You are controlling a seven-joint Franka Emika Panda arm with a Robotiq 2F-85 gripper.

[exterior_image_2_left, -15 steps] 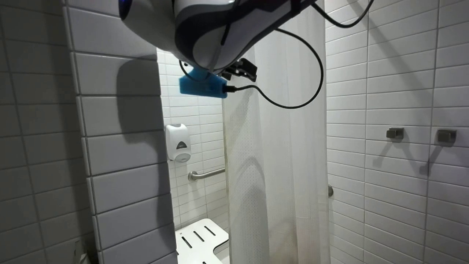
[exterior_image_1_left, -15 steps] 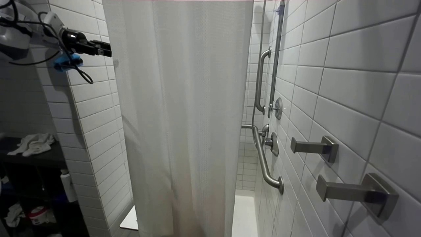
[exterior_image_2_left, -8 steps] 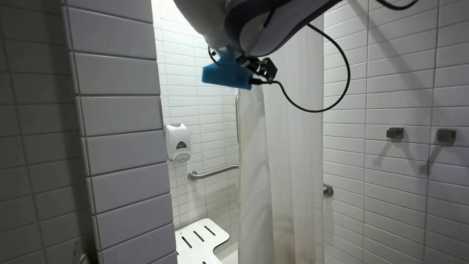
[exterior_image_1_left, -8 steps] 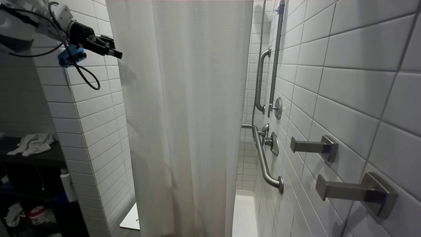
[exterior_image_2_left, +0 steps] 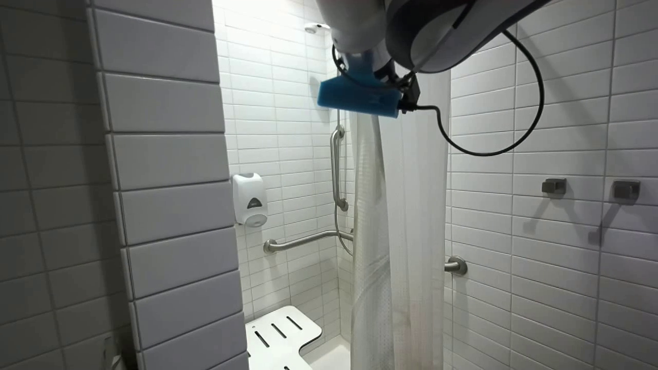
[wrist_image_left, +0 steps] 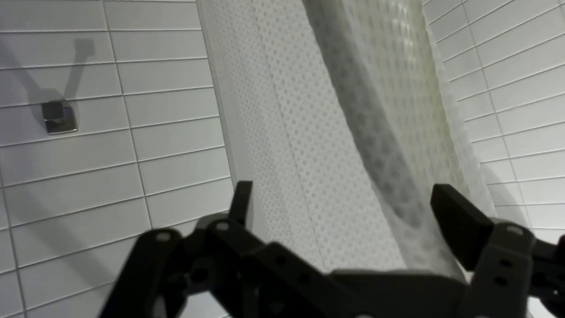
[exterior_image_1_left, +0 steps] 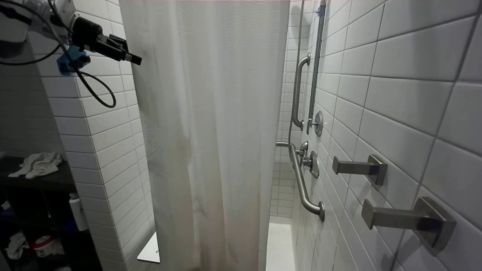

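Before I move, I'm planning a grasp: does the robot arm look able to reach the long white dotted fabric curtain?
Probably yes: in the wrist view, the open black end effector faces the long white dotted fabric curtain, nothing visible between them. Whether they touch is unclear.

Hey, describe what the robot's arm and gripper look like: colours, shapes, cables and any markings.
The rounded white robot arm with dark grey bands carries an angular, jointed black two-fingered gripper with squared-off black fingertips. A blue, block-shaped housing sits by the gripper's base, and a thin black cable loops away from it. No lettering or logo is readable.
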